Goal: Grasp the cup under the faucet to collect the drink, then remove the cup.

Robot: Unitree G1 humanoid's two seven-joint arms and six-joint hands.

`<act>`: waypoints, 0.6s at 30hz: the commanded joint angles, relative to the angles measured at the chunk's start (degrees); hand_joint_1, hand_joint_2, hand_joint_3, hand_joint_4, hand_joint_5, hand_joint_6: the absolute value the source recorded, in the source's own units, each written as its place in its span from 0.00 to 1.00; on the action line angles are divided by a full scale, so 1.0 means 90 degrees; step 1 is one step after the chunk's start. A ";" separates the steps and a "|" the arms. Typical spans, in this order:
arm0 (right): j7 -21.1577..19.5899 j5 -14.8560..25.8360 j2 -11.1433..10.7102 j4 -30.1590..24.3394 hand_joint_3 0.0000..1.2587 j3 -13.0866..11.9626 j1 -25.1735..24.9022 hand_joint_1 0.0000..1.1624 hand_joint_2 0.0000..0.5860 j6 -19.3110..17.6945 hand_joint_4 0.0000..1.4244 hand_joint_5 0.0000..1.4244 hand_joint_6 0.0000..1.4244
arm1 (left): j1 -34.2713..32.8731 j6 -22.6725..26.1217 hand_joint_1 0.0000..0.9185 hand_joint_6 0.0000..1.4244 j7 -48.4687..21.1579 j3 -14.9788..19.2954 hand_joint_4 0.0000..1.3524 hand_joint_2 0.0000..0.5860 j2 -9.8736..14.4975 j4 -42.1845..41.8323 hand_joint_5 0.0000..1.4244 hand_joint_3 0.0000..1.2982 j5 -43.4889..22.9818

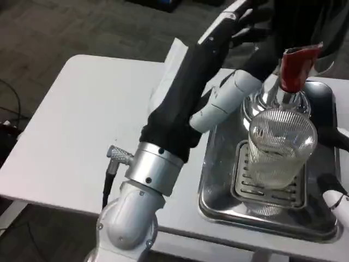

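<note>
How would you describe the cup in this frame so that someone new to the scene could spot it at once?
Start at the white table and go to the shiny metal drip tray on its right side. The cup stands over the tray's slotted grate, below the faucet's red handle. It is the one clear, finely ribbed vessel there; everything around it is metal or opaque.

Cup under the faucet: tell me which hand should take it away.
Right. The right hand shows beside the cup at the tray's right edge, while the left hand is raised up near the red faucet handle.
</note>
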 commanded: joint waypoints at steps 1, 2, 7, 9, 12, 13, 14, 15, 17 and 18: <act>-0.0034 -0.0012 -0.0008 -0.0118 0.17 -0.0032 0.0035 0.30 0.68 0.0019 0.15 0.11 0.05 | -0.0057 0.0072 0.03 0.21 -0.0134 -0.0153 0.18 0.01 -0.0166 -0.0090 0.20 0.16 -0.0095; -0.0034 -0.0011 -0.0008 -0.0112 0.17 -0.0031 0.0033 0.30 0.68 0.0017 0.15 0.11 0.05 | -0.0064 0.0076 0.03 0.21 -0.0160 -0.0167 0.18 0.01 -0.0200 -0.0109 0.21 0.16 -0.0119; -0.0032 -0.0005 -0.0004 -0.0089 0.17 -0.0017 0.0038 0.30 0.68 0.0005 0.15 0.11 0.05 | -0.0272 0.0199 0.04 0.23 -0.0196 -0.0130 0.20 0.02 -0.0342 -0.0109 0.22 0.19 -0.0272; -0.0028 -0.0004 -0.0001 -0.0091 0.17 -0.0008 0.0047 0.30 0.68 0.0003 0.15 0.12 0.05 | -0.0320 0.0238 0.04 0.23 -0.0192 -0.0170 0.20 0.02 -0.0374 -0.0117 0.22 0.19 -0.0296; -0.0031 -0.0010 0.0006 -0.0097 0.17 -0.0002 0.0056 0.30 0.68 0.0001 0.15 0.12 0.05 | -0.0395 0.0301 0.04 0.23 -0.0262 -0.0225 0.20 0.02 -0.0394 -0.0075 0.22 0.20 -0.0376; -0.0030 -0.0008 0.0007 -0.0103 0.17 0.0000 0.0057 0.30 0.68 0.0002 0.15 0.12 0.05 | -0.0431 0.0326 0.04 0.23 -0.0312 -0.0239 0.20 0.02 -0.0389 -0.0048 0.22 0.20 -0.0410; -0.0030 -0.0006 0.0008 -0.0110 0.17 0.0001 0.0056 0.30 0.68 0.0004 0.15 0.12 0.05 | -0.0448 0.0345 0.04 0.23 -0.0345 -0.0244 0.20 0.02 -0.0397 -0.0014 0.22 0.20 -0.0444; -0.0028 -0.0003 0.0007 -0.0117 0.17 0.0001 0.0054 0.30 0.68 0.0007 0.15 0.12 0.05 | -0.0455 0.0362 0.04 0.23 -0.0375 -0.0237 0.20 0.02 -0.0400 0.0025 0.22 0.20 -0.0480; -0.0026 0.0000 0.0006 -0.0125 0.17 0.0001 0.0052 0.30 0.68 0.0010 0.15 0.12 0.05 | -0.0428 0.0359 0.04 0.23 -0.0505 -0.0227 0.20 0.02 -0.0354 0.0108 0.22 0.20 -0.0604; -0.0022 0.0007 0.0003 -0.0130 0.17 -0.0001 0.0050 0.30 0.68 0.0011 0.15 0.12 0.05 | -0.0393 0.0346 0.04 0.23 -0.0598 -0.0225 0.20 0.02 -0.0333 0.0162 0.22 0.20 -0.0710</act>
